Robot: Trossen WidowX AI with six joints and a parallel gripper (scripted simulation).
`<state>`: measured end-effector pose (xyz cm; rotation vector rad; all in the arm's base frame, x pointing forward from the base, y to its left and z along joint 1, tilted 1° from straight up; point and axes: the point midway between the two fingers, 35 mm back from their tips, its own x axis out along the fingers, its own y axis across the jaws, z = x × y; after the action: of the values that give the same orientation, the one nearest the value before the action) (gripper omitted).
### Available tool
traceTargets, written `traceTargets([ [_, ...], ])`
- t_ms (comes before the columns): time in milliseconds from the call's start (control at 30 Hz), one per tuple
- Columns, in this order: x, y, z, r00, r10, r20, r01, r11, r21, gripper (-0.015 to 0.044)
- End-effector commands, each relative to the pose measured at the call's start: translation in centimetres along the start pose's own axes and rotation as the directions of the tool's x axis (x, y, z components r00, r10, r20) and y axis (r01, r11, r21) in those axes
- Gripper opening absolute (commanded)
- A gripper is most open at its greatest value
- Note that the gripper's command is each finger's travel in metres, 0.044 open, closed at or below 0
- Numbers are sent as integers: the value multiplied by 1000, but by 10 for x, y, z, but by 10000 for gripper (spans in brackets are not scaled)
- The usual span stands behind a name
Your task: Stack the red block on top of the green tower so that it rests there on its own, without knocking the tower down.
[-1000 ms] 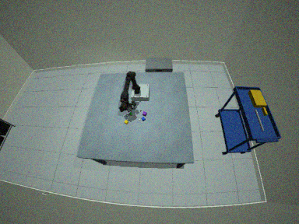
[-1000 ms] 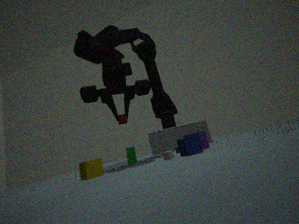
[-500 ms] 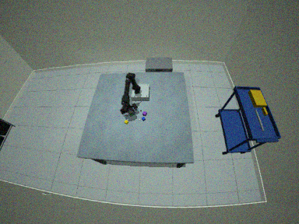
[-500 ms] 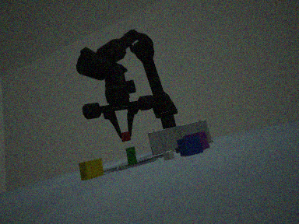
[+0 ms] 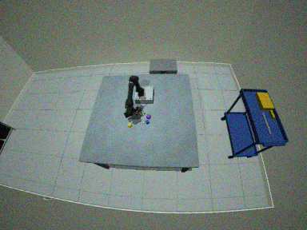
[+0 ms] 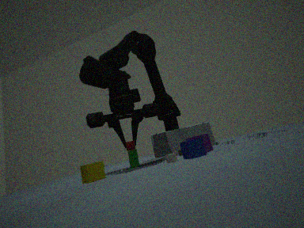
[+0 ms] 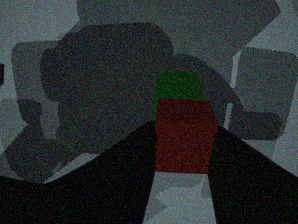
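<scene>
The red block (image 6: pixel 130 145) (image 7: pixel 184 145) is held between the fingertips of my gripper (image 6: pixel 131 146) (image 7: pixel 182 133), which is shut on it. The green tower (image 6: pixel 134 158) (image 7: pixel 179 86) stands upright on the table (image 5: pixel 168 140). In the exterior view the red block is directly above the tower's top, at or very near contact, slightly to the left. In the wrist view the tower's top shows just beyond the red block, which hides part of it. Whether the two touch cannot be told for certain.
A yellow block (image 5: pixel 129 124) (image 6: pixel 93 172) lies to one side of the tower. A blue block (image 5: pixel 147 122) (image 6: pixel 193 148) and a purple block (image 5: pixel 149 116) (image 6: pixel 208 142) are on the other side, with a small pale object (image 6: pixel 171 157) nearby. A grey-white box (image 5: pixel 145 101) (image 6: pixel 160 145) stands behind.
</scene>
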<state>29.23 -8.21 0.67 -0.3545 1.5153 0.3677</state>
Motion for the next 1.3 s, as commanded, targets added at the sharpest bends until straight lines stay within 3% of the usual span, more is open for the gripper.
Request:
traceTargets([
  [0, 1, 1, 0, 1000, 3, 2, -3, 1000, 5, 0],
  [733, -4, 1, 0, 1000, 3, 2, -3, 1000, 5, 0],
  [1267, 1, 0, 0, 1000, 1, -1, -1, 1000, 0, 420],
])
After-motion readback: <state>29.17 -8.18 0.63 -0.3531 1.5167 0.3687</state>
